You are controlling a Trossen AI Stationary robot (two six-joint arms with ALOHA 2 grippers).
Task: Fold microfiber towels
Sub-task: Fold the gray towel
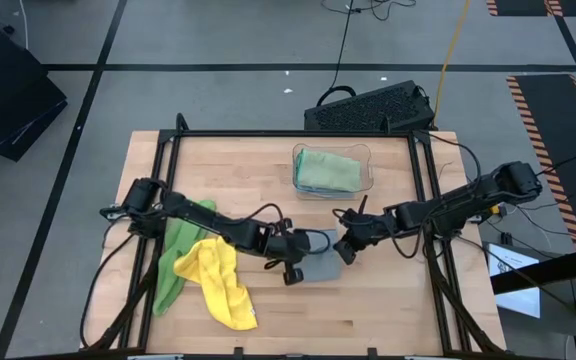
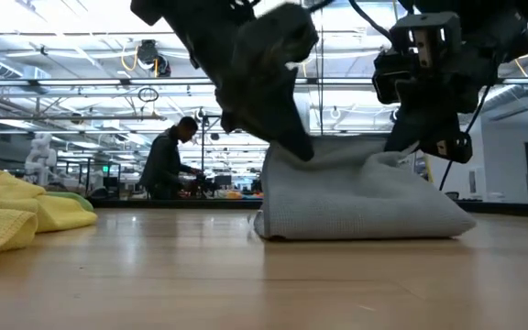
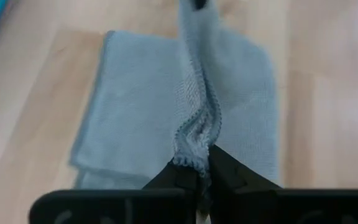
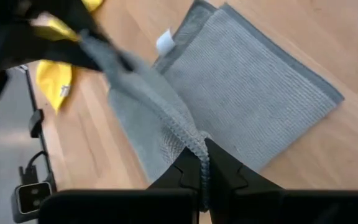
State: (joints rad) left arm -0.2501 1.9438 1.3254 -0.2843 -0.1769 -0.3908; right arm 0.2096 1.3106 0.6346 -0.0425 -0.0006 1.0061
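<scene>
Both grippers, left (image 3: 194,171) and right (image 4: 202,163), pinch the raised edge of the grey towel (image 1: 320,266) at mid-table, apparently mid-fold; next, carry that edge across together and lay it flat.

Both arms low at mid-table (apparently level), left pincer (image 1: 295,247) and right pincer (image 1: 346,243) pinched.

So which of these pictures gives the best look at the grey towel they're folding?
The right wrist view: the grey towel fills it, showing its weave, white tag and the edge pinched by the right gripper. The left wrist view shows it blurred, pinched by the left gripper. The low view shows only its side; overhead, arms mostly cover it.
</scene>
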